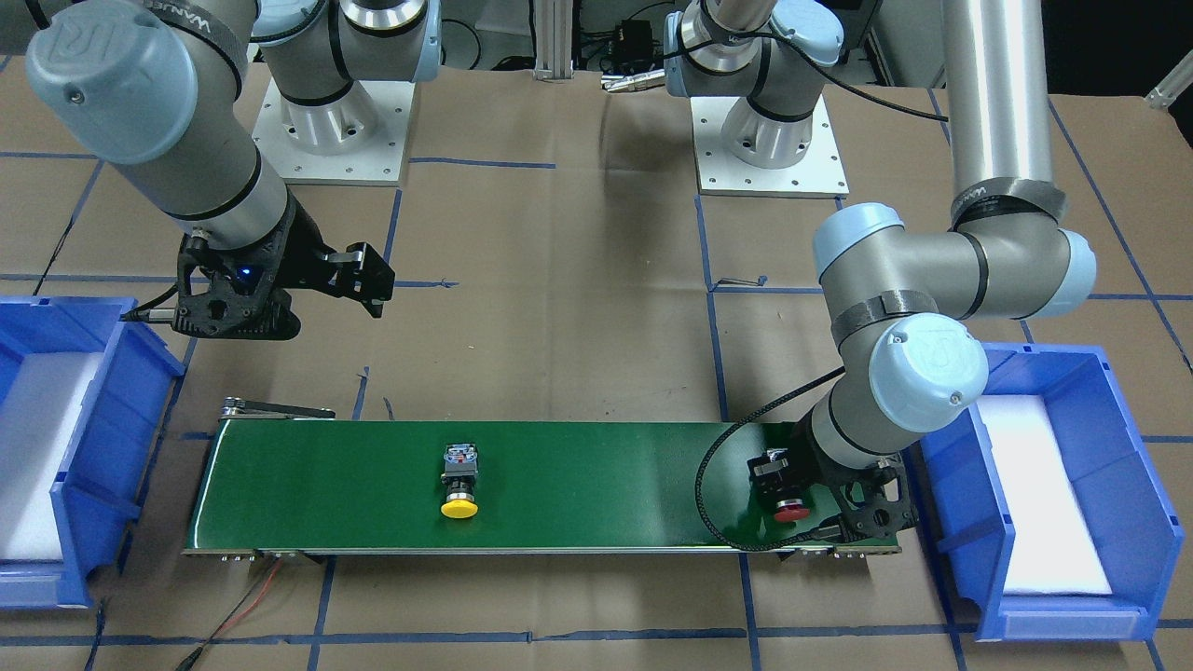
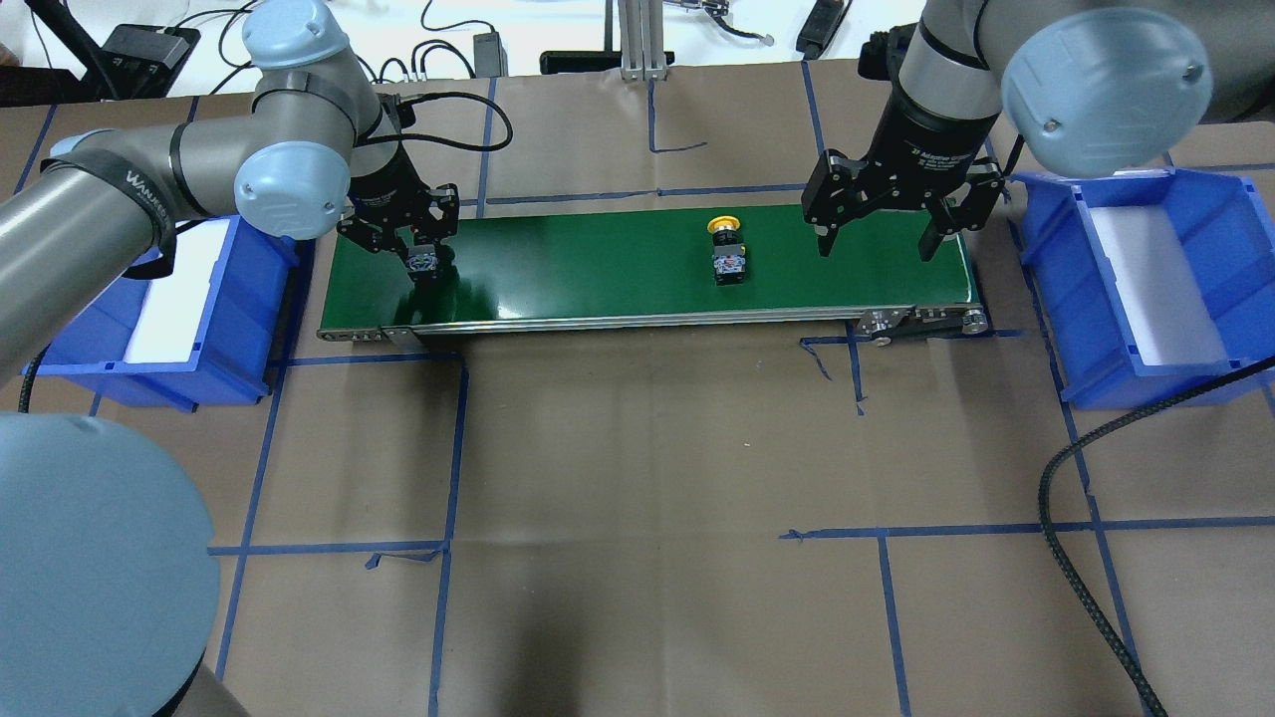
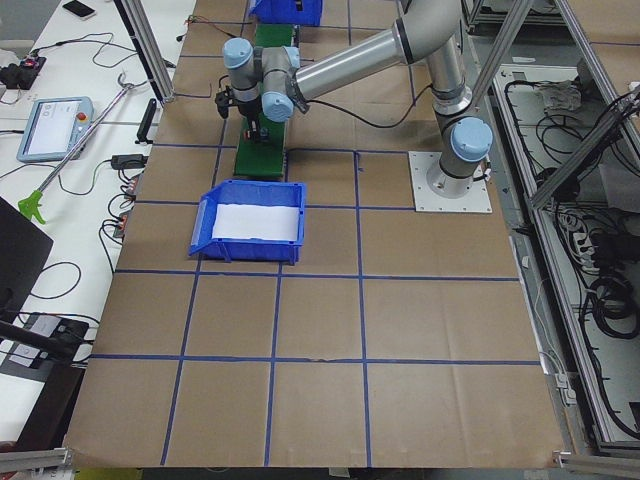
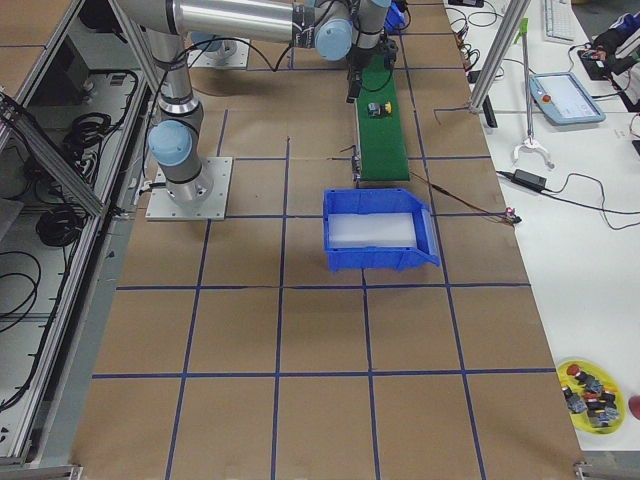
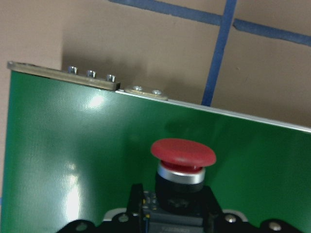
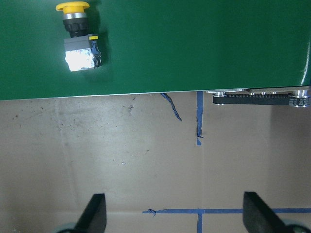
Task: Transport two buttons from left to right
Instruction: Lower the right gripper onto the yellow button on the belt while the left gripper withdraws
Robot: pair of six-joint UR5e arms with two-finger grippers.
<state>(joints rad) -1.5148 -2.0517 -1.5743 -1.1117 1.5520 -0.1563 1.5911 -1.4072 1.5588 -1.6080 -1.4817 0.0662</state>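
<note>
The red button lies with its cap pointing away from me, its body between the fingers of my left gripper. The gripper is shut on it, low over the left end of the green conveyor belt. It also shows in the front view. The yellow button lies on its side on the belt, right of the middle, and also shows in the right wrist view. My right gripper is open and empty above the brown paper beside the belt's right end, right of the yellow button.
A blue bin with a white liner stands off the belt's left end, and another blue bin off its right end. A black cable lies on the brown paper at the right. A yellow dish of spare buttons sits far off.
</note>
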